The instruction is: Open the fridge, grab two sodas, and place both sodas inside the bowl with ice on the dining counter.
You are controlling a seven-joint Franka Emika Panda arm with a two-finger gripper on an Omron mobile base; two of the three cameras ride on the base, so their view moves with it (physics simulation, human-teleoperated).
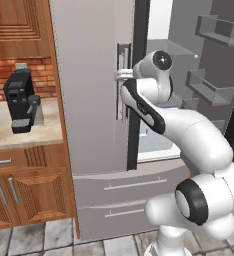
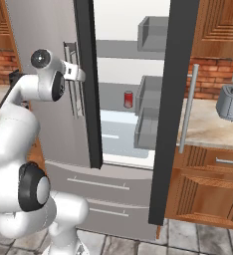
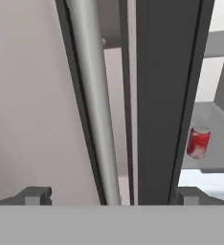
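My jaws (image 3: 109, 195) stand wide open and hold nothing, one finger on each side of the left door's handle (image 3: 92, 100) on the fridge (image 1: 89, 90). The right door is swung open. A red soda can (image 2: 128, 99) stands upright on a shelf inside, well past the door edge.
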